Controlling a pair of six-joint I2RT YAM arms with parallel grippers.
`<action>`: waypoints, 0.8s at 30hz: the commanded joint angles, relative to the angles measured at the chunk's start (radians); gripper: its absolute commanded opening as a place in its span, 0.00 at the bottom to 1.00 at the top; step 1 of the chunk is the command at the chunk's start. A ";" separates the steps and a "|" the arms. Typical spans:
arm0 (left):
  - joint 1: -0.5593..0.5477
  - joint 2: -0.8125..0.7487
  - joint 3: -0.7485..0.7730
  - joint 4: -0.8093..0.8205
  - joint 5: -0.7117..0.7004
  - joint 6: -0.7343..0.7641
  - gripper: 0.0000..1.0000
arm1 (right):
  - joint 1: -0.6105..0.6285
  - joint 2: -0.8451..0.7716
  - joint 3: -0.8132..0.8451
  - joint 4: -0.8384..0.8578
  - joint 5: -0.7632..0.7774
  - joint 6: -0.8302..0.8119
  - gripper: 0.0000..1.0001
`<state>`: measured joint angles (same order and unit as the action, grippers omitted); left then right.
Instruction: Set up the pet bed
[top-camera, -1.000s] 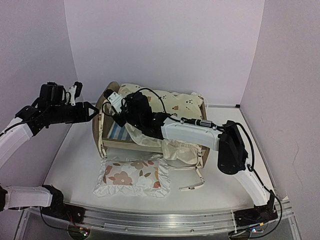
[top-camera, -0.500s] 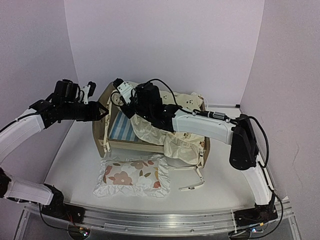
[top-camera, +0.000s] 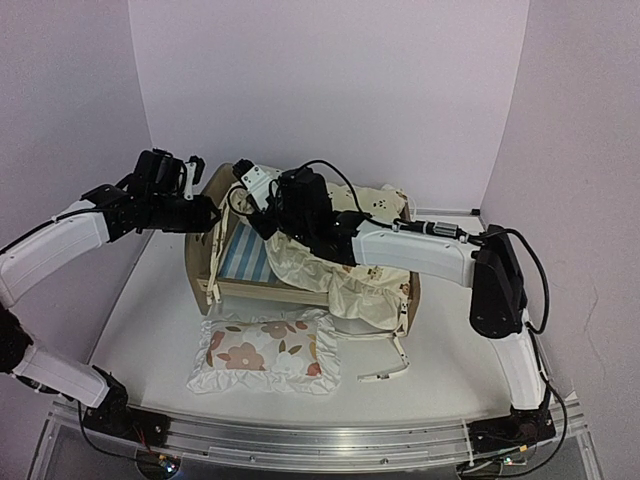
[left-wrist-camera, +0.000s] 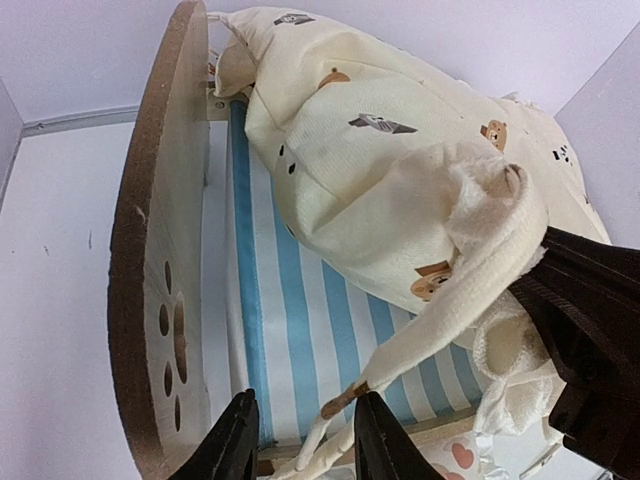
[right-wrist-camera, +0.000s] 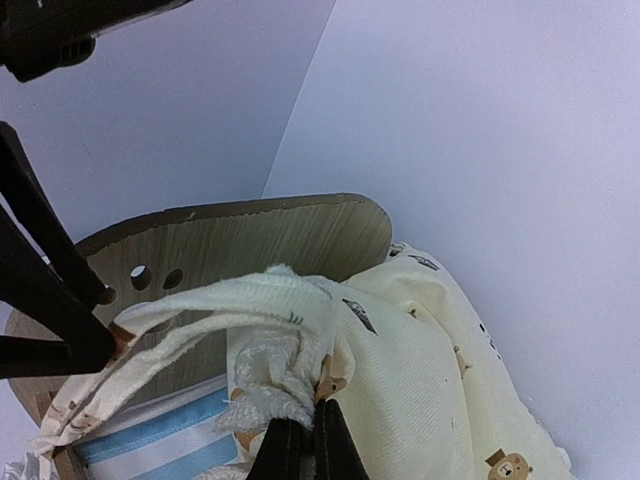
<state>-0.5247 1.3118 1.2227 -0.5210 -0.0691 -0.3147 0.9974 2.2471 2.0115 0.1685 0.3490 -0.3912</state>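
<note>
Bed (top-camera: 240, 265) stands mid-table (top-camera: 150, 320), long axis running left to right. The headboard (left-wrist-camera: 150, 250) is at the left end, upright, paw-print cutouts visible. The left part of the blue-and-white striped base (left-wrist-camera: 300, 300) is uncovered.

The cushion (left-wrist-camera: 370, 180) lies bunched over the far and right part of the bed. Part of it spills over the front rail at the right end. One corner is lifted above the base, near the headboard.

Right gripper (right-wrist-camera: 303, 440): jaws fully closed, pinching the gathered corner of the cushion and holding it up. No gap shows between the fingers in the right wrist view.

Left gripper (left-wrist-camera: 305, 445): reaches in from the left, just beside the headboard, above the base. Jaws part open with a clear gap. A tie string (left-wrist-camera: 430, 325) hangs from the lifted corner and its lower end drops over the front rail. From what I can see the fingers (left-wrist-camera: 235, 445) are not clamped on it. I cannot tell whether either pad touches the string.

Pillow (top-camera: 265, 355) lies flat on the table just in front of the bed, apart from the frame. A second string (top-camera: 385, 372) trails from the cushion's hanging edge onto the table, to the right of the pillow.
</note>
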 joint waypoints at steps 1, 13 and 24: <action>0.000 -0.028 0.057 -0.067 -0.040 0.015 0.38 | -0.011 -0.082 -0.015 0.041 0.045 0.011 0.00; 0.000 0.057 0.029 -0.046 0.041 0.031 0.38 | -0.012 -0.095 -0.053 0.061 0.059 0.007 0.00; -0.001 0.014 -0.022 -0.011 0.103 0.020 0.47 | -0.012 -0.093 -0.066 0.068 0.069 0.003 0.00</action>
<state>-0.5247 1.3478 1.2221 -0.5692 0.0126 -0.2890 0.9970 2.2284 1.9574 0.1960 0.3709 -0.3893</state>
